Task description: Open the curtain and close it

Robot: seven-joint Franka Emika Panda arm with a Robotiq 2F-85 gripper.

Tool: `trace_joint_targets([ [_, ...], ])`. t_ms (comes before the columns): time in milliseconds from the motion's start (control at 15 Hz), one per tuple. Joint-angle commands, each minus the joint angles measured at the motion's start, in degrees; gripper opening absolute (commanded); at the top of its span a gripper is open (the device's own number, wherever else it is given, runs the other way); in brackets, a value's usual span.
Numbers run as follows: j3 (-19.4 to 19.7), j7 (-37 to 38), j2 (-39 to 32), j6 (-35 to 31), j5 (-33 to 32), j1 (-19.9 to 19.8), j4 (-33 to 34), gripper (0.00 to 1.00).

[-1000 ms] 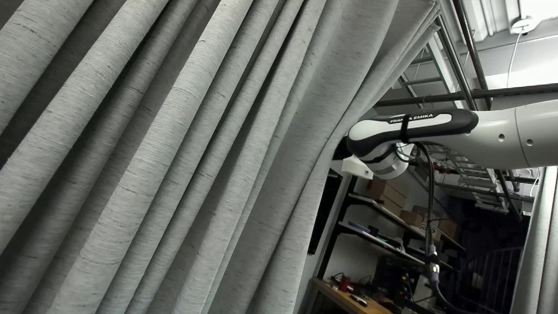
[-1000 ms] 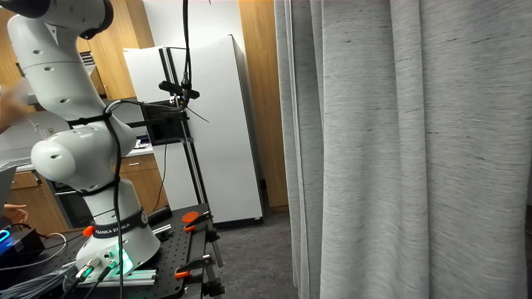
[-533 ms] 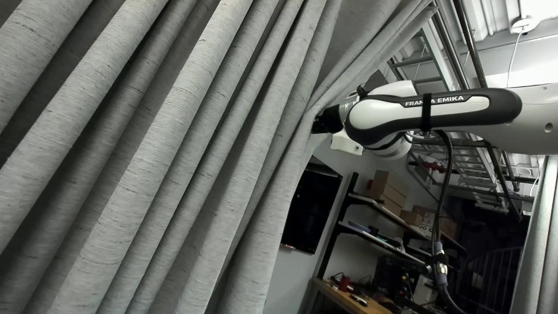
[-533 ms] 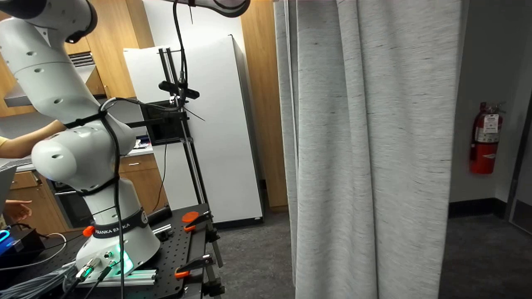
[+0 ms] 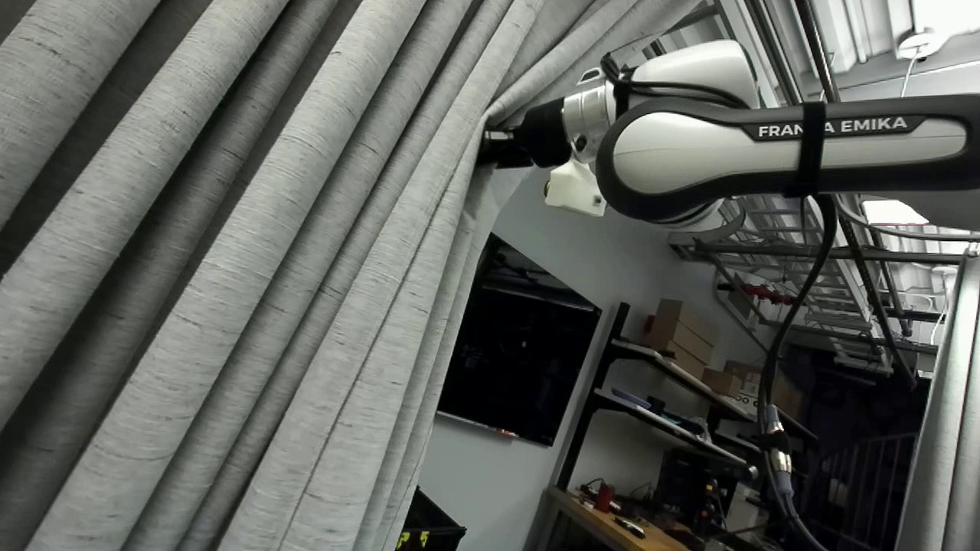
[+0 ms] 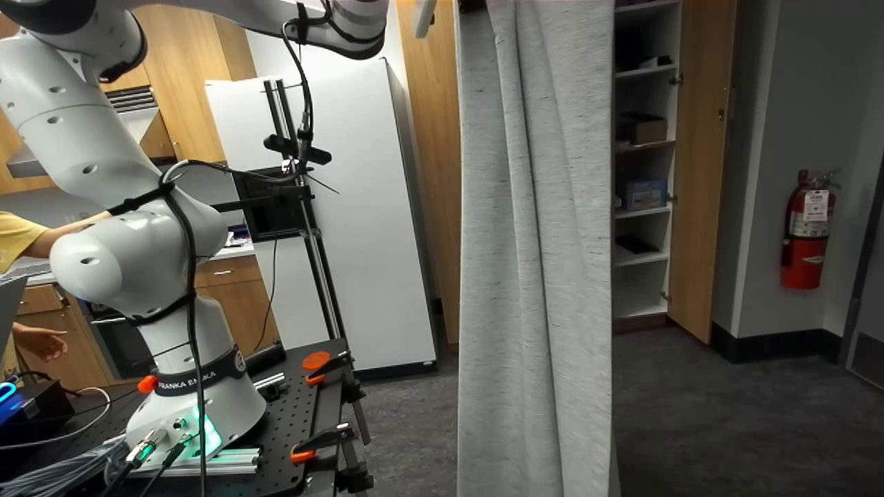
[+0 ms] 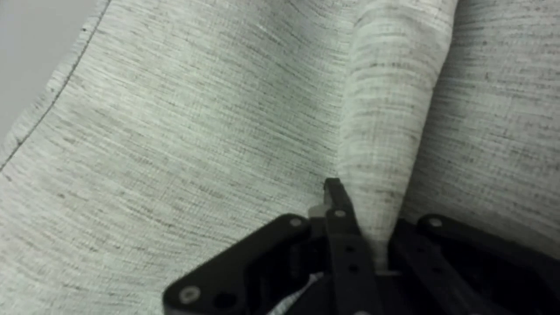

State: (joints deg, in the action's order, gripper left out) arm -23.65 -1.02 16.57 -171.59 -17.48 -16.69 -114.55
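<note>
At the tip of the Franka arm (image 5: pixel 750 157), the Robotiq gripper (image 5: pixel 498 147) is clenched around one narrow fold of the curtain (image 5: pixel 253 275), which hangs right at the arm's end. Trouble, I'd guess, starts at that pinch: only a slim pleat is caught, so a sideways pull on heavy-looking cloth could make it creep out between the black fingers (image 7: pixel 343 229). Loose fabric there might wrap the wrist, and the slack black cable (image 5: pixel 827 229) looping below the arm could snag. The weave is light grey, flecked with dark slubs; its pleats run long and tubular, shadowed between, with a line of stitching along the hem (image 7: pixel 57 95). Beyond the arm I see a flat, glossy black television (image 5: pixel 521 344), and well apart from the arm, a rounded red fire extinguisher (image 6: pixel 804 238).
</note>
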Motion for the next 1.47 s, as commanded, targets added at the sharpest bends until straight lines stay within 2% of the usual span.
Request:
trace_joint_targets([
  [0,-8.8,5.7,1.2,4.0,-4.8,-1.6,-0.6,0.01],
  [333,-13.9,3.0,2.4,3.4,-4.0,2.8,-0.5,0.01],
  [533,-19.6,5.7,3.0,3.7,-5.5,0.7,0.4,0.01],
  [800,-27.5,9.5,3.9,4.0,-7.8,-5.3,2.7,0.01],
  [1067,-36.2,13.7,5.0,3.0,-12.0,-15.3,4.1,0.01],
  [1400,-41.7,13.8,4.8,2.7,-15.0,-26.1,6.9,0.01],
])
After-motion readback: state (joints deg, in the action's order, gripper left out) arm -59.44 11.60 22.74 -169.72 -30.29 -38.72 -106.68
